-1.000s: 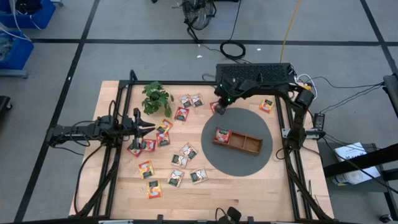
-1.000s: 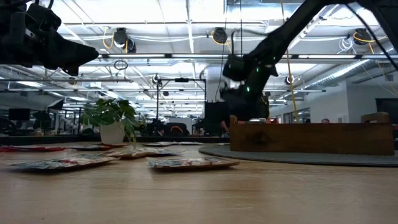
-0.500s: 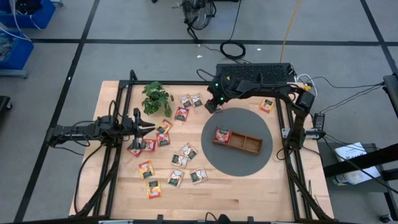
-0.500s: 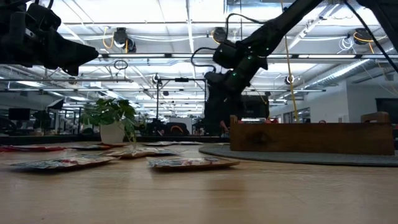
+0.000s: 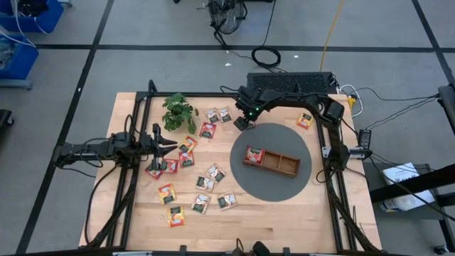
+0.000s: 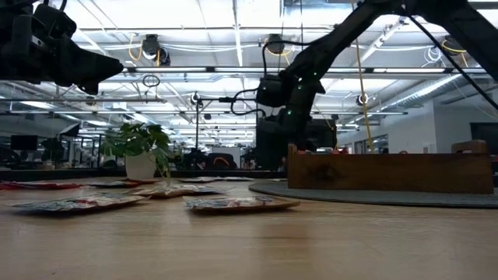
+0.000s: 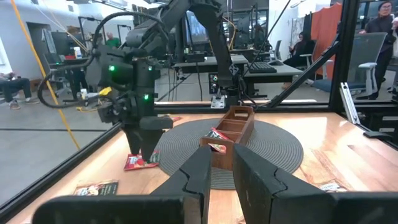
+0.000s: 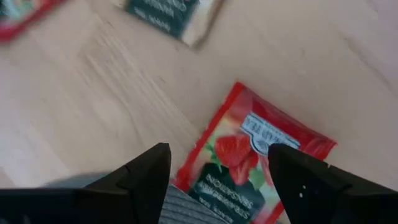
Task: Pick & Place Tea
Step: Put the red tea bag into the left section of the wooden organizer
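My right gripper (image 5: 244, 121) points down at the far-left edge of the round dark mat (image 5: 274, 186). It is open, with a finger on either side of a red tea sachet (image 8: 255, 155) that lies flat on the wood at the mat's rim, also seen in the left wrist view (image 7: 142, 162). I cannot see it touch the sachet. The wooden tray (image 5: 281, 165) stands on the mat with one red sachet (image 5: 254, 154) in its left compartment. Several more sachets (image 5: 207, 130) lie scattered on the table. My left gripper (image 5: 170, 144) waits at the left, its fingers a narrow gap apart.
A small leafy plant (image 5: 179, 110) stands at the far left. Sachets lie near the far edge (image 5: 218, 114), at the far right (image 5: 305, 121) and across the left half (image 5: 215, 173). A black frame runs along the table's edges (image 5: 138, 178).
My right gripper has moved a little toward the table's left, staying low over the far-left edge of the mat. The sachets and the tray lie as before.
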Controlling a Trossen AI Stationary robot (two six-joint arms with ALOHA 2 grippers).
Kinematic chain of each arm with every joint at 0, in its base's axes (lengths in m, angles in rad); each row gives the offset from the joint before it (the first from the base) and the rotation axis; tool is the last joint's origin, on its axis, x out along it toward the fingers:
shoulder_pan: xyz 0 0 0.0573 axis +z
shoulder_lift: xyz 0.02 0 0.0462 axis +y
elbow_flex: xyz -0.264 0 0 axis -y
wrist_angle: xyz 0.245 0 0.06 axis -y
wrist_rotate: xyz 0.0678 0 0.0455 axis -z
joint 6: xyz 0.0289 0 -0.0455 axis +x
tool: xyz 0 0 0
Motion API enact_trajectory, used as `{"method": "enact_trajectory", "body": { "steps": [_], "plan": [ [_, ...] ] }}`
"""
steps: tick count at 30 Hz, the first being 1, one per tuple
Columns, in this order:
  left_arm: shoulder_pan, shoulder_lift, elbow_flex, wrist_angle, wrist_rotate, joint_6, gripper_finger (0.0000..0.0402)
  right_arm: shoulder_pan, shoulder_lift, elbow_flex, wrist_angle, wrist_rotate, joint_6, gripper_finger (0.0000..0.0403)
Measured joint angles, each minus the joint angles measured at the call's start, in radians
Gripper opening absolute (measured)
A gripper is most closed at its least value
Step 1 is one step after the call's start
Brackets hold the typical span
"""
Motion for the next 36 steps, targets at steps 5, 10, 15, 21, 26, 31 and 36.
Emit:
{"method": "enact_trajectory", "body": {
  "steps": [5,10,15,21,26,31,36],
  "plan": [
    [0.000,0.000,0.000,0.000,0.000,0.000,0.0072,0.007,0.046,0.021,-0.054,0.026,-0.027,0.0254],
    [0.000,0.000,0.000,0.000,0.000,0.000,0.0072,0.012,0.065,0.032,-0.062,0.024,-0.051,0.0254],
    [0.000,0.000,0.000,0.000,0.000,0.000,0.0072,0.014,0.068,0.030,-0.098,0.034,-0.068,0.0252],
    [0.000,0.000,0.000,0.000,0.000,0.000,0.0072,0.012,0.069,0.029,-0.149,0.085,-0.112,0.0211],
    [0.000,0.000,0.000,0.000,0.000,0.000,0.0072,0.019,0.070,0.027,-0.146,0.070,-0.134,0.0171],
    [0.000,0.000,0.000,0.000,0.000,0.000,0.0072,0.035,0.042,0.027,-0.152,0.066,-0.161,0.0179],
    [0.000,0.000,0.000,0.000,0.000,0.000,0.0072,0.038,0.024,0.100,-0.288,0.102,-0.128,0.0225]
  ]
}}
